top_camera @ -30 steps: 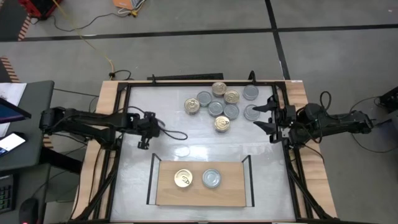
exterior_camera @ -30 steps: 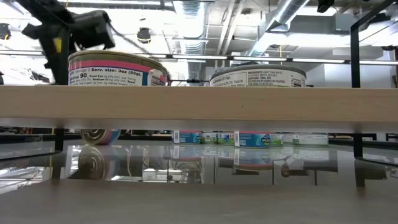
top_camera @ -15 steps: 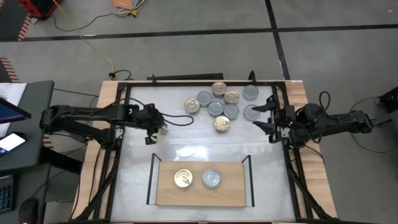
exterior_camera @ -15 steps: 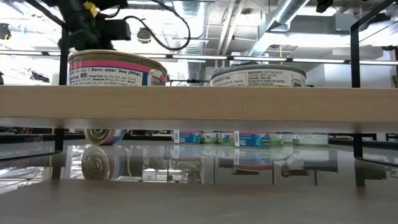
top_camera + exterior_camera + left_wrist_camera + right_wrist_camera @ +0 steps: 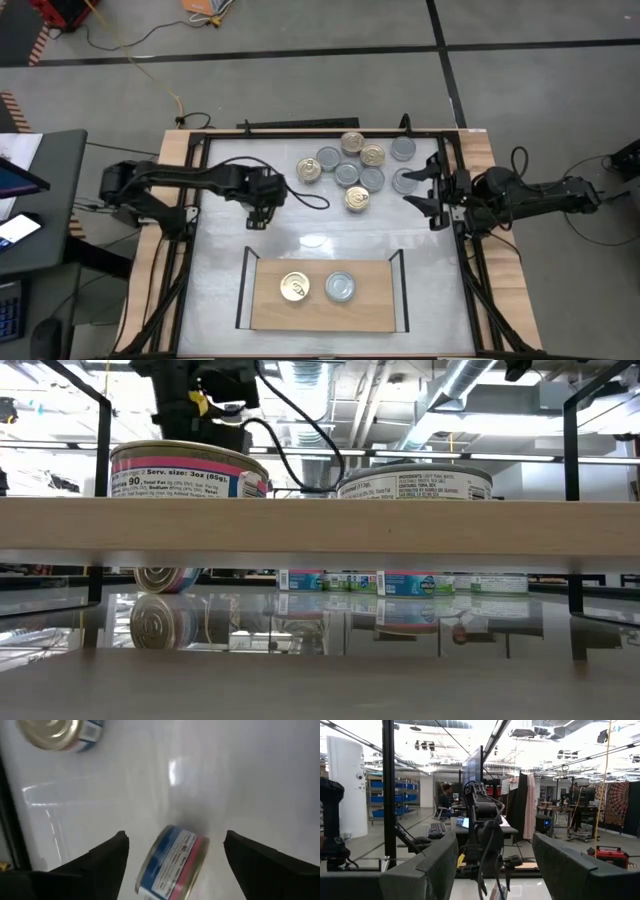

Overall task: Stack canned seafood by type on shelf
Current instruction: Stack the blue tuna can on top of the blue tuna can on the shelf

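The shelf (image 5: 372,300) lies near the table's front edge. On it a gold-lidded can (image 5: 295,287) and a silver-lidded can (image 5: 340,287) sit flat. Several more cans (image 5: 350,170) cluster at the table's far side. One blue-and-pink can (image 5: 172,865) stands tilted on its edge on the tabletop, also visible in the low view (image 5: 165,578). My left gripper (image 5: 175,837) hangs open above it, one finger on either side, apart from it. My right gripper (image 5: 420,187) waits open at the right edge, raised.
A gold-lidded can (image 5: 60,732) of the cluster lies a little beyond the tilted one. Black frame rails (image 5: 190,240) run along the table's left and right sides. The shelf's black uprights (image 5: 243,290) stand at both its ends. Bare tabletop (image 5: 320,235) lies between cluster and shelf.
My left gripper has moved toward the table's right, nearer the can cluster, has risen a little, and has opened wide from shut. The tilted can has shifted slightly to the right; the other cans and my right gripper have kept still.
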